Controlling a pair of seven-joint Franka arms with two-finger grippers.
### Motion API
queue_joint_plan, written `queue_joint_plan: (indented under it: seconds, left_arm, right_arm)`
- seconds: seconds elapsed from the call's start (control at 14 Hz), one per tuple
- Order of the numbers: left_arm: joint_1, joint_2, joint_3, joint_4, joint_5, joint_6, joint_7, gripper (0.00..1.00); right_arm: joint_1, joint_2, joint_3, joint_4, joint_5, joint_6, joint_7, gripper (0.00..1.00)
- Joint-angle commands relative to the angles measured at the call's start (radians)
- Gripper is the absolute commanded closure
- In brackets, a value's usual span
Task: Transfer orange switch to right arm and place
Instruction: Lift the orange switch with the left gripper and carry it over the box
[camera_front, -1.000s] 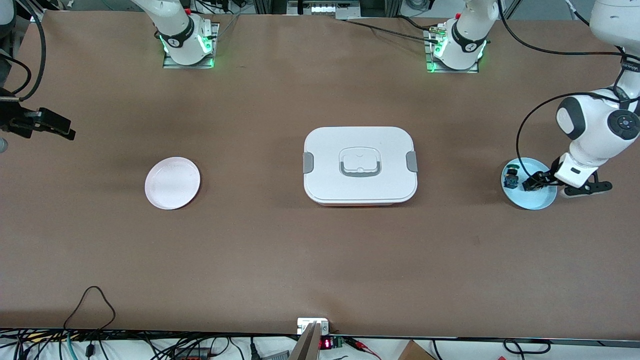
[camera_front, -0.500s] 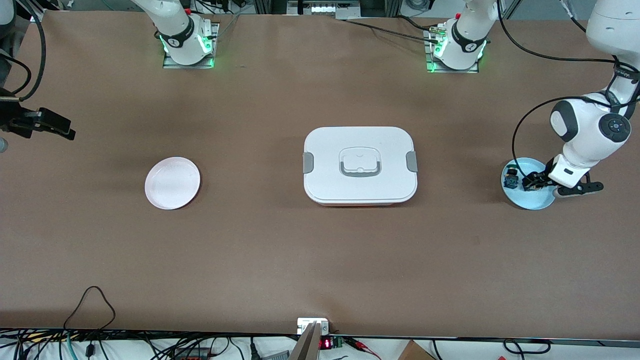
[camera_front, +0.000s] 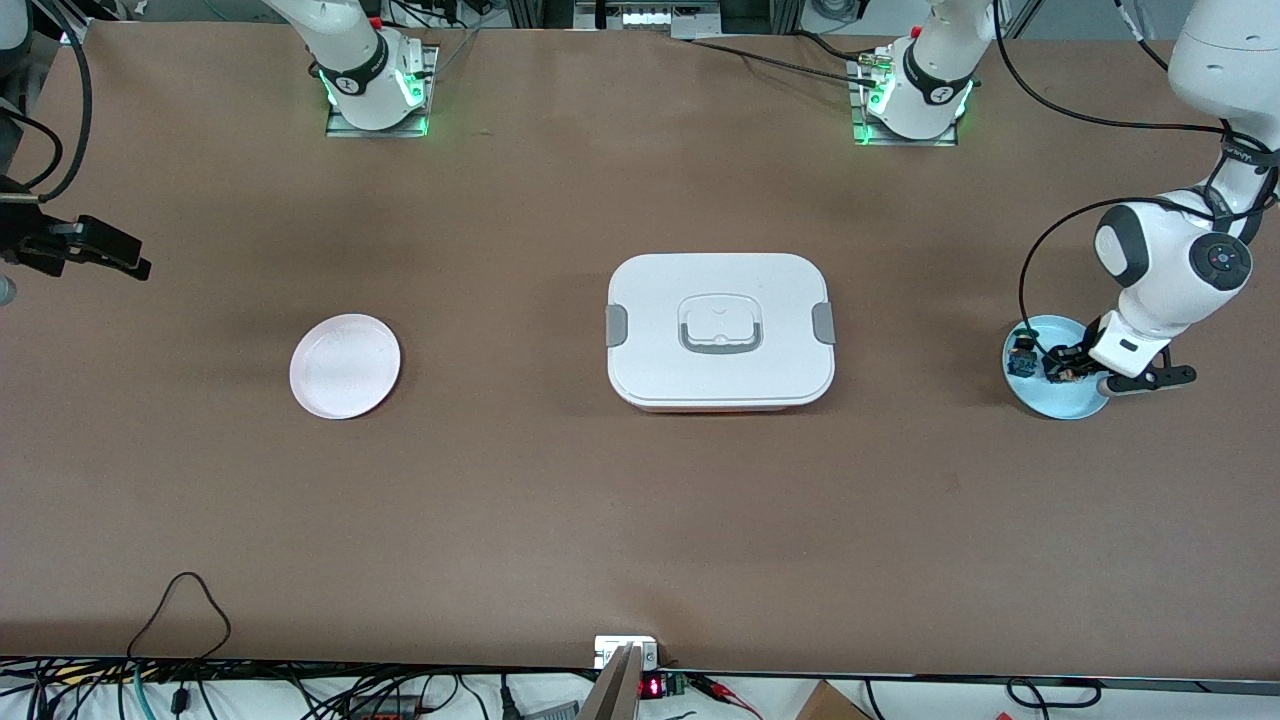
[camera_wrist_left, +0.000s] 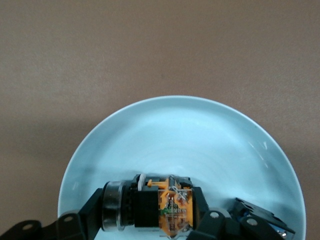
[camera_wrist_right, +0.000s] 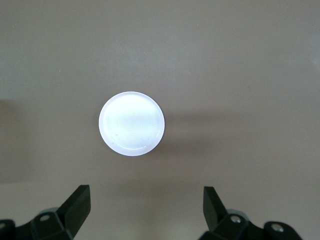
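Observation:
The orange switch (camera_wrist_left: 161, 207) lies on its side on a light blue plate (camera_wrist_left: 190, 135) at the left arm's end of the table. My left gripper (camera_wrist_left: 150, 210) is down on that plate (camera_front: 1078, 402) and shut on the switch (camera_front: 1063, 370), one black finger at each end of it. My right gripper (camera_front: 135, 262) waits in the air at the right arm's end of the table. It is open (camera_wrist_right: 147, 200) with nothing between its fingers. A pale pink plate (camera_wrist_right: 131, 123) shows ahead of it.
A small blue-and-green part (camera_front: 1021, 357) lies on the blue plate beside the left gripper. A white lidded box with grey latches (camera_front: 720, 330) sits mid-table. The pink plate (camera_front: 345, 365) lies toward the right arm's end. Cables run along the table's near edge.
The left gripper has closed on the orange switch, and its wrist has shifted slightly over the blue plate. The right arm has not moved.

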Motion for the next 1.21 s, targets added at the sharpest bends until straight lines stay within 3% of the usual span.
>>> queue_joint_plan:
  seconds: [0.0, 0.29, 0.43, 0.71, 1.0, 1.14]
  left_arm:
    - [0.013, -0.066, -0.02, 0.037, 0.015, -0.074, 0.08, 0.7]
    - [0.018, -0.137, -0.093, 0.265, 0.002, -0.536, 0.151, 0.7]
    - [0.018, -0.137, -0.127, 0.357, -0.01, -0.709, 0.188, 0.69]
    - [0.019, -0.128, -0.14, 0.39, -0.12, -0.754, 0.484, 0.69]
    - [0.013, -0.105, -0.14, 0.388, -0.514, -0.761, 0.981, 0.68]
    - [0.004, -0.102, -0.144, 0.388, -0.643, -0.824, 1.095, 0.68]
  right_arm:
    - [-0.011, -0.009, 0.012, 0.007, 0.003, -0.016, 0.0, 0.0]
    - [-0.011, -0.009, 0.012, 0.007, 0.003, -0.016, 0.0, 0.0]
    - [-0.011, -0.009, 0.013, 0.007, 0.003, -0.016, 0.0, 0.0]
    - [-0.011, -0.009, 0.013, 0.007, 0.003, -0.016, 0.0, 0.0]
    - [-0.011, -0.005, 0.013, 0.003, 0.003, -0.023, 0.002, 0.0]
    - [-0.011, 0.0, 0.013, 0.003, 0.001, -0.013, 0.007, 0.0]
